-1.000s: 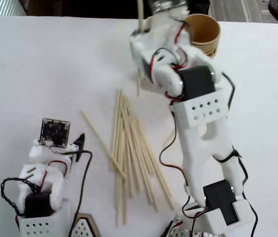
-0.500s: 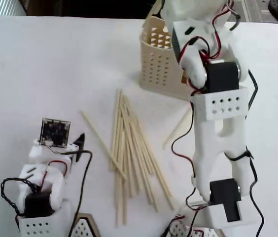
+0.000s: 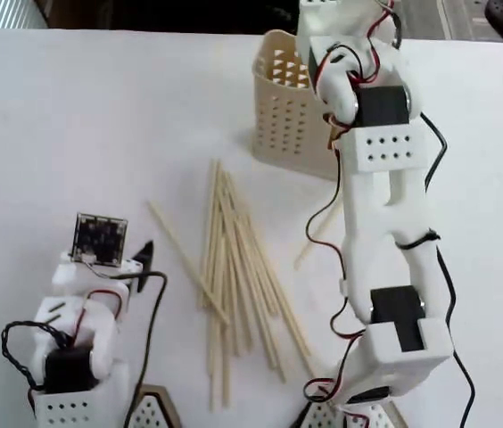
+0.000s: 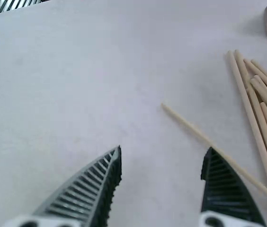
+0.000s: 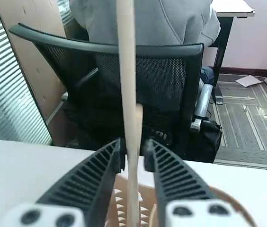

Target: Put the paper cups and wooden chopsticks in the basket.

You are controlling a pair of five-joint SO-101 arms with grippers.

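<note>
We are pinching a light, stiff, pale wooden chopstick (image 5: 125,71) mid-length in the right gripper (image 5: 133,152) above the cream perforated basket (image 3: 283,116) at twelve o'clock; the left gripper (image 4: 164,161) is hanging open.

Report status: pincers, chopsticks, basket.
Right pincer shut on upright chopstick, above basket. Left pincer open, low over table. Chopstick pile loose on table. Nothing in the way.
</note>
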